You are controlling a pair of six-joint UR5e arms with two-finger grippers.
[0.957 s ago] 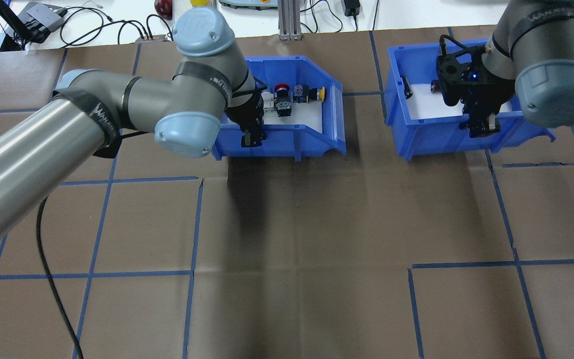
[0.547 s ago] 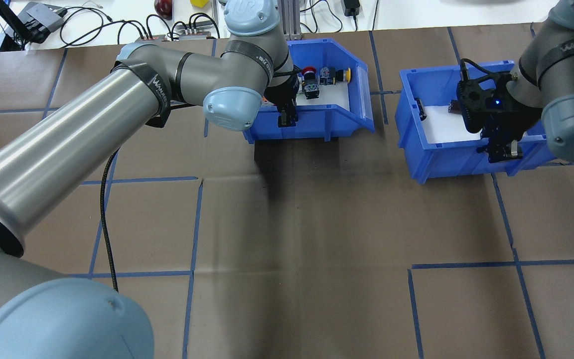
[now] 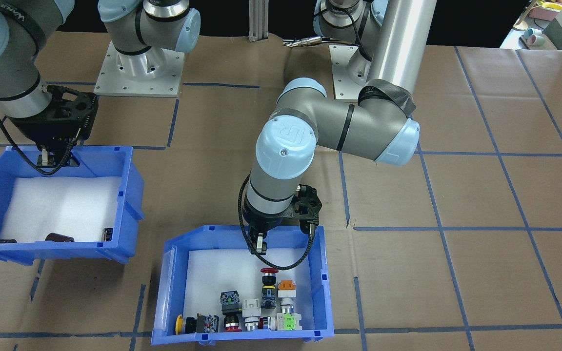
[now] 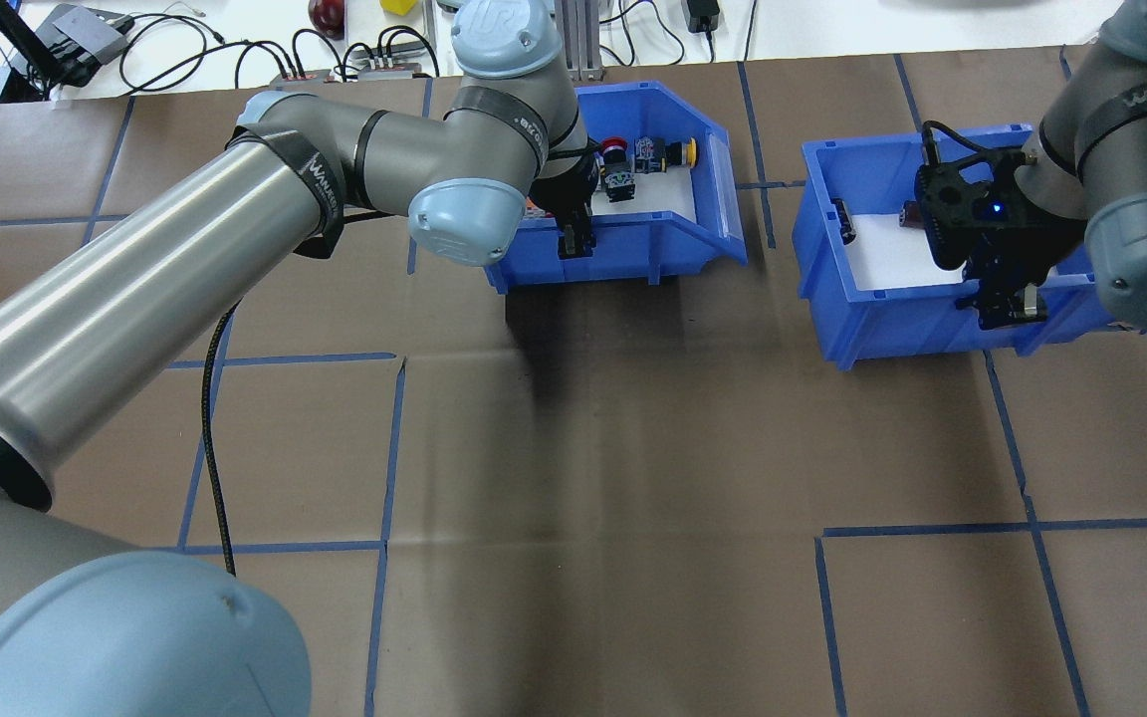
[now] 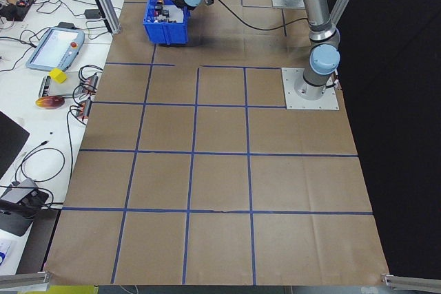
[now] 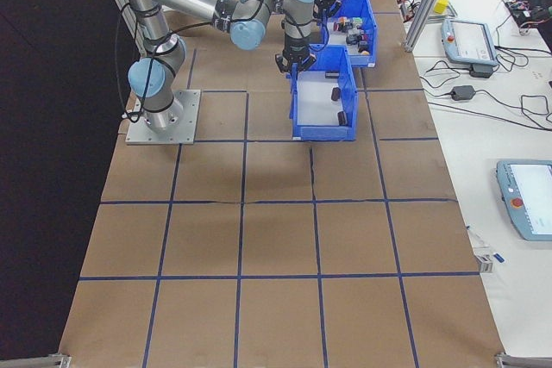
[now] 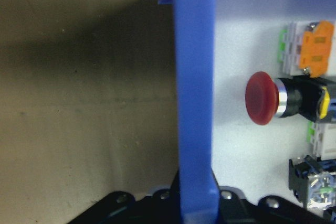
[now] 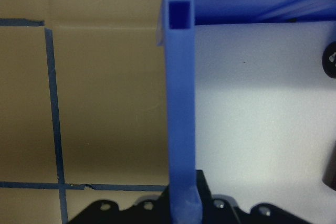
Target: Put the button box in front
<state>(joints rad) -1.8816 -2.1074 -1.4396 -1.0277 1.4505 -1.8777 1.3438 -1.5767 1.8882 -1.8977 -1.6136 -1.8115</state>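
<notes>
The button box (image 4: 693, 254), a blue bin with a white liner, stands at the far middle of the table and also shows in the front view (image 3: 322, 292). A red mushroom button (image 7: 262, 98) and several orange, green and yellow switches lie at its far end. My left gripper (image 4: 573, 242) is shut on the box's near wall (image 7: 194, 77), seen from the front as well (image 3: 260, 243). To the right, my right gripper (image 4: 1007, 309) is shut on the near wall (image 8: 181, 103) of the capacitor bin (image 4: 862, 329), which holds black cylinders.
Cables, a power brick (image 4: 86, 40) and an aluminium post (image 4: 573, 50) lie on the white bench just beyond the button box. A tablet (image 6: 470, 36) sits on that bench too. Brown paper with a blue tape grid (image 4: 394, 448) covers the table toward the robot.
My left arm has carried the button box away from the robot and to the right. The right arm has shifted the capacitor bin slightly right. Over the last half second almost nothing moved.
</notes>
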